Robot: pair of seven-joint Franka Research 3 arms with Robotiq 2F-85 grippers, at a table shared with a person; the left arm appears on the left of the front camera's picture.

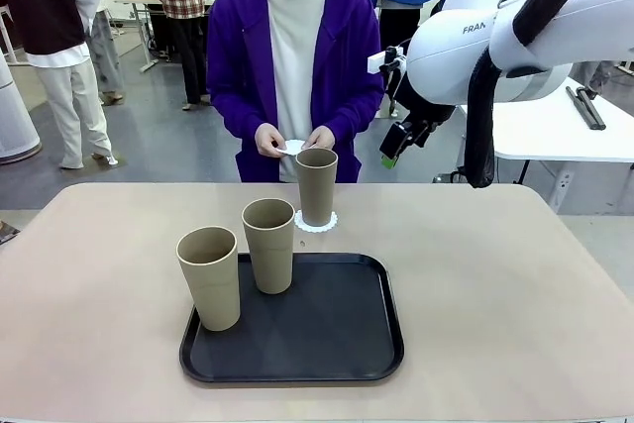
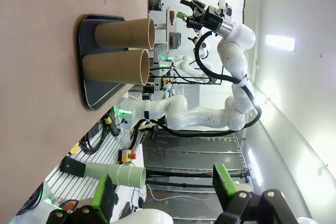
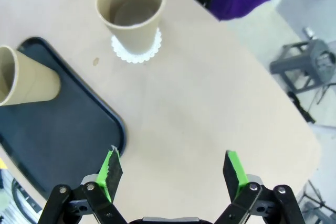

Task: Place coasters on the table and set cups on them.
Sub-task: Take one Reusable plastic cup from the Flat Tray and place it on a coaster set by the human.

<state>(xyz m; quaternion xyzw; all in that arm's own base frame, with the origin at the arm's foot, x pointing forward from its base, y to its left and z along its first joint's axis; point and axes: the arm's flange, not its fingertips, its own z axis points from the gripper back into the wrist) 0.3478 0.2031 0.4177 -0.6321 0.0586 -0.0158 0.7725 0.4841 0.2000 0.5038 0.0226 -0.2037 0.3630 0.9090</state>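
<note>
One tan cup stands upright on a white lacy coaster on the beige table, just beyond the tray. Two more cups stand on the black tray. The person holds another coaster in both hands at the far edge. My right gripper hangs open and empty high above the table's far right; its wrist view looks down on the cup on its coaster. My left gripper is open and empty, well off from the tray cups.
The person in a purple jacket stands at the far side. Bare tabletop lies right of the tray. A white table stands behind on the right. Other people stand farther back.
</note>
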